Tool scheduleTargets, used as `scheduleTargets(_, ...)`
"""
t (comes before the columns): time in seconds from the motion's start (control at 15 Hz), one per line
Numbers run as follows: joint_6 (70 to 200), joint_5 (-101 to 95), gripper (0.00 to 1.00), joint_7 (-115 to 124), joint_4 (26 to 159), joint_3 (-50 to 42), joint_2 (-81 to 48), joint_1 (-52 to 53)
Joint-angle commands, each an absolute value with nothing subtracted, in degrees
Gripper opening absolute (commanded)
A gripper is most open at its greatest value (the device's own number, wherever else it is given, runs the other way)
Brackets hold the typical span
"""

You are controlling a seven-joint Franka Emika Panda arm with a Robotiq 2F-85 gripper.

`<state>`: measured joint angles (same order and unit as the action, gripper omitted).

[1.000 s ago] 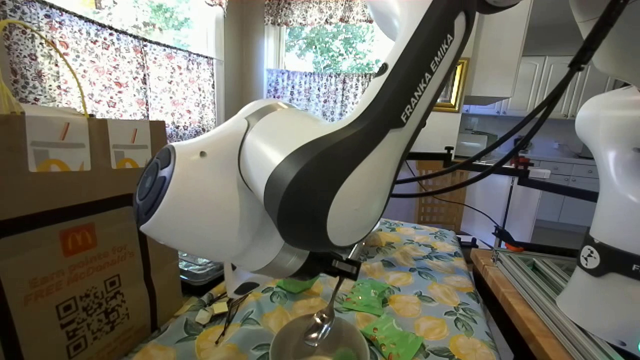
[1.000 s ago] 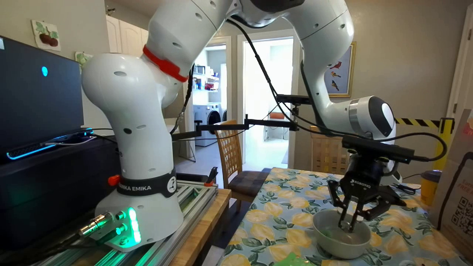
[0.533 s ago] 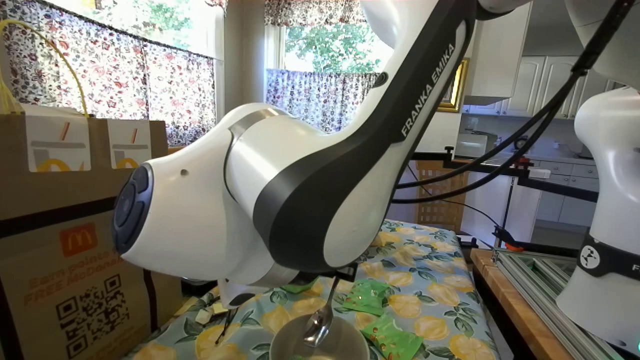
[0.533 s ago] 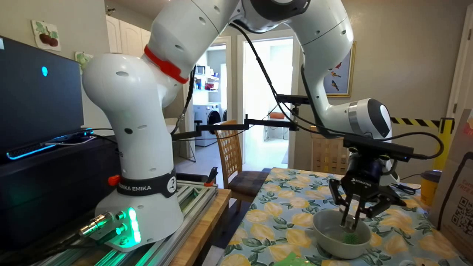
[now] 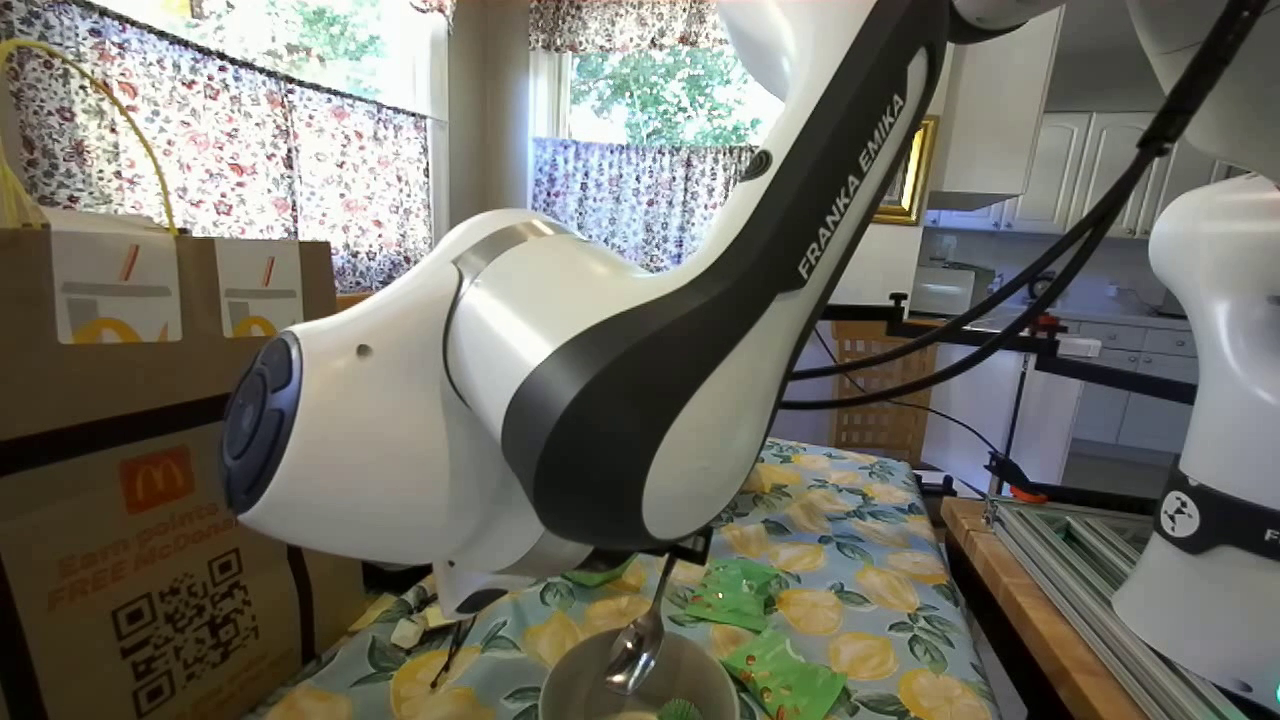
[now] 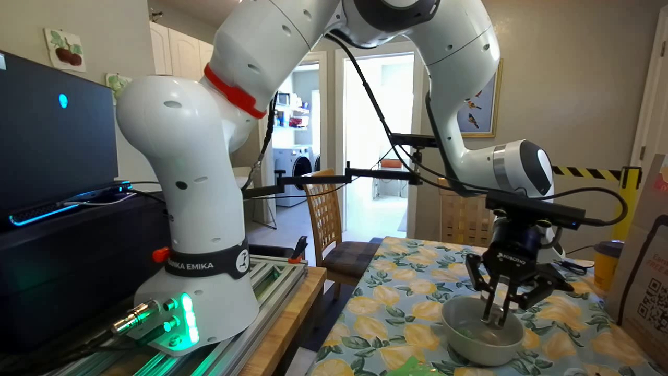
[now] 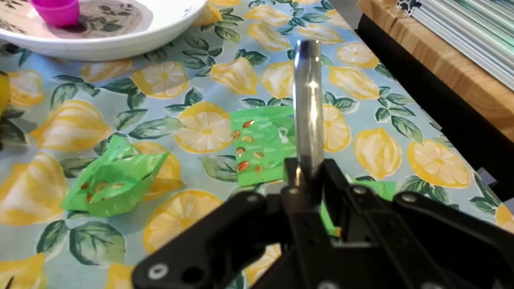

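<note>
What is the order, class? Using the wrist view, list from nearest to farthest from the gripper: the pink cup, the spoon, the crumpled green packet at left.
1. Spoon: held in the gripper.
2. Crumpled green packet: on the tablecloth, at the picture's left.
3. Pink cup: in the white dish, upper left corner.

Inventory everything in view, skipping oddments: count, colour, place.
Table: 1, blue lemon-print cloth, foreground.
Bowl: 1, pale grey, on table.
Spoon: 1, silver, slanting over or into bowl.
Unclear patch: 1, green, in bowl.
Packets: 3, green, on table.
Plate: 1, patterned white, on table.
Small cup: 1, pink, on plate.
Coffee cup: 1, yellow, on table.
Paper bag: 1, brown, near coffee cup.
Chairs: 2, brown, beside table.
Laptop: 1, black, off table.
Arm: 1, white, over table.
End effector: 1, black, gripping spoon.
</note>
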<state>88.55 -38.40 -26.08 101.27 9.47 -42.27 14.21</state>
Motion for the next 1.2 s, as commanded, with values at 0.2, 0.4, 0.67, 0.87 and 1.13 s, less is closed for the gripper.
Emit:
scheduleTargets(0.2,86.2,-38.9,0.04,-27.5,98.9,11.1,-44.7,14.7)
scheduleTargets(0.4,85.2,-39.1,0.04,-27.8,98.4,11.7,-45.5,15.2)
scheduleTargets(0.67,83.2,-39.3,0.04,-28.4,95.9,12.0,-47.5,16.3)
scheduleTargets(0.87,81.1,-39.5,0.04,-28.8,93.0,11.8,-49.4,17.0)
scheduleTargets(1.13,79.2,-39.6,0.04,-28.2,89.3,11.6,-51.8,17.4)
